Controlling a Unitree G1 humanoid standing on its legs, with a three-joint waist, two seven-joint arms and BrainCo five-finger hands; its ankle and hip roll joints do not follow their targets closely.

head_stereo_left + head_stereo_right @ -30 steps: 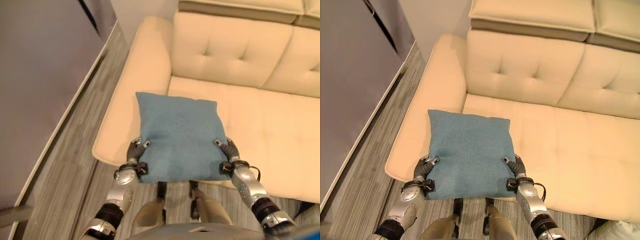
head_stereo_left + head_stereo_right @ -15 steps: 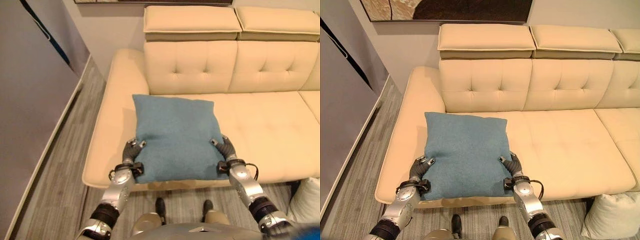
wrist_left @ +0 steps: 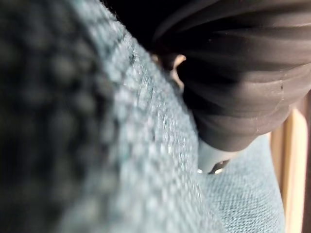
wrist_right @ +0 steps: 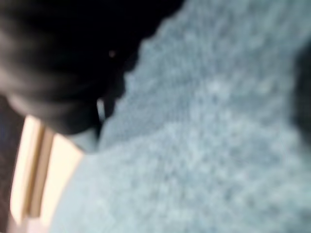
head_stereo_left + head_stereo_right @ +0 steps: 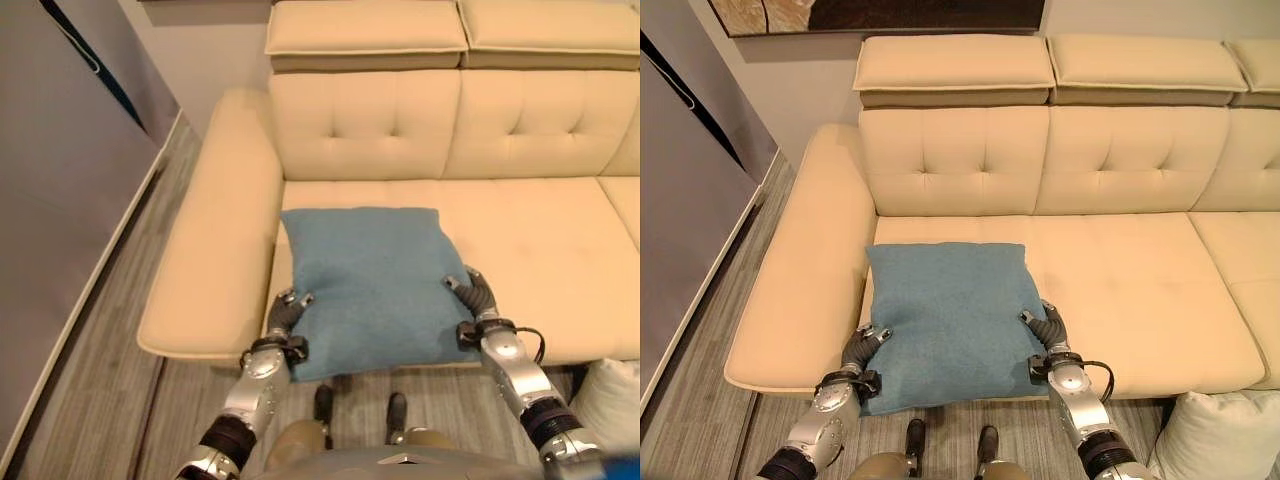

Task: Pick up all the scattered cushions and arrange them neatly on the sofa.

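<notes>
Now the blue cushion [image 5: 945, 320] is carried flat over the sofa [image 5: 1140, 290] seat.

Left hand [image 5: 862, 352] and right hand [image 5: 1045, 330] each clasp one side of it, fingers curled on the fabric, probably to keep it level near the sofa's left armrest [image 5: 800, 290]. A white cushion [image 5: 1220, 435] lies on the floor beside the sofa's front.

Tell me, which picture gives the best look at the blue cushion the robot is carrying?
The right eye view: the whole blue cushion shows there over the sofa seat, with the left hand and right hand gripping its left and right sides. The left eye view shows much the same. Both wrist views show just close-up blue fabric.
</notes>
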